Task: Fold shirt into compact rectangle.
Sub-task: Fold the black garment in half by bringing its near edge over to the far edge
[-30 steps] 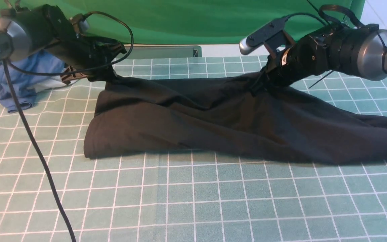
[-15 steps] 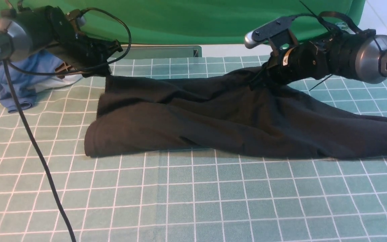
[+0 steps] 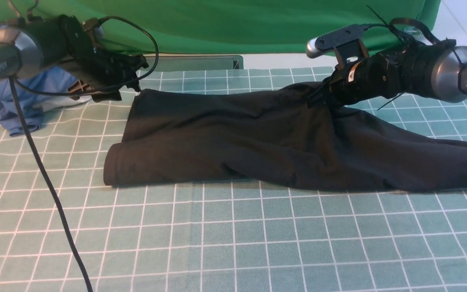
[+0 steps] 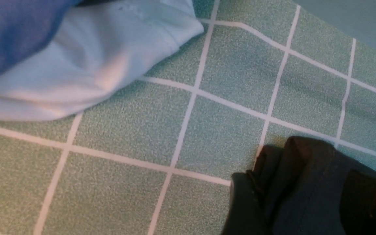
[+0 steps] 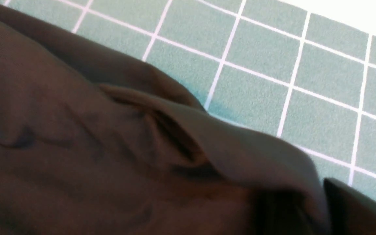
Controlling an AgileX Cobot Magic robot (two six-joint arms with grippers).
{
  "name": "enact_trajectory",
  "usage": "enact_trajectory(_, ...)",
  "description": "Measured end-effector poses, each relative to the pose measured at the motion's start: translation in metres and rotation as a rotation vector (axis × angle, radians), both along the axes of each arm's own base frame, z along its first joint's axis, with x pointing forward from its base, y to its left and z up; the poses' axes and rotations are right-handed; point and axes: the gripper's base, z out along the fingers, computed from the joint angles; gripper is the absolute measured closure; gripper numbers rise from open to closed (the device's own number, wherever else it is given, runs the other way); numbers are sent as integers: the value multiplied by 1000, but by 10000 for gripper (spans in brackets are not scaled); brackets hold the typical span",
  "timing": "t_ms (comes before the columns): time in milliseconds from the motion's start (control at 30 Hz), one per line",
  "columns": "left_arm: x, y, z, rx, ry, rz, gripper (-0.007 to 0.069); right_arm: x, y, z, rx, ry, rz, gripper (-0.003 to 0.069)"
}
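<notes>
Black shirt (image 3: 258, 142) lies folded lengthwise across the middle of the grid mat (image 3: 233, 243), with an arm at each far corner.

The left gripper (image 3: 129, 84) hovers just off the far left corner, which lies flat on the mat. Its jaws are partly open. The right gripper (image 3: 318, 94) sits at the far edge on the right, where the cloth rises in a ridge up into its jaws, so it looks pinched. A sleeve trails off to the right. Blue and white clothes (image 3: 22, 105) are heaped behind the left arm, and a green backdrop (image 3: 237, 24) hangs beyond.
</notes>
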Motion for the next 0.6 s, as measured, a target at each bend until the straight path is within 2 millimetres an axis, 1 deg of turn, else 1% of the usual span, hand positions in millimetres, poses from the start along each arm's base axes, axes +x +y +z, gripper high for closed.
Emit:
enact_trajectory(67, -2, 0, 0, -3, 20, -6, 223, 0, 0, 2, -3, 4, -1, 331)
enact_trajectory(100, -2, -1, 0, -4, 28, -7, 223, -1, -1, 2, -5, 8, -2, 314)
enact_trajectory(133, -3, -1, -1, -5, 42, -9, 219, -1, -1, 4, -10, 14, -3, 283)
enact_trajectory(167, -7, -1, -3, -6, 83, -18, 212, -1, -2, 11, -27, 22, 3, 239)
enact_trajectory(233, -10, -1, -4, 12, 128, -47, 210, -1, -4, 27, -68, 30, 27, 206)
enact_trajectory(300, -12, 1, 5, 44, 175, -82, 210, -3, -6, 47, -121, 59, 50, 191)
enact_trajectory(333, -12, 4, 15, 52, 191, -84, 212, -4, -7, 59, -138, 75, 51, 191)
enact_trajectory(400, -13, 9, 45, 60, 193, -85, 218, -5, -9, 85, -161, 94, 50, 220)
enact_trajectory(433, -13, 12, 64, 61, 170, -83, 230, -7, -10, 99, -170, 103, 46, 260)
enact_trajectory(467, -15, 13, 79, 62, 168, -85, 245, -8, -11, 111, -174, 107, 40, 307)
enact_trajectory(500, -17, 15, 90, 63, 162, -85, 256, -9, -11, 120, -176, 112, 35, 351)
enact_trajectory(533, -21, 16, 113, 65, 135, -88, 290, -12, -13, 140, -181, 114, 28, 472)
enact_trajectory(567, -23, 16, 124, 65, 119, -89, 312, -15, -14, 155, -185, 112, 27, 538)
enact_trajectory(600, -27, 16, 138, 61, 95, -91, 355, -19, -16, 171, -189, 113, 23, 586)
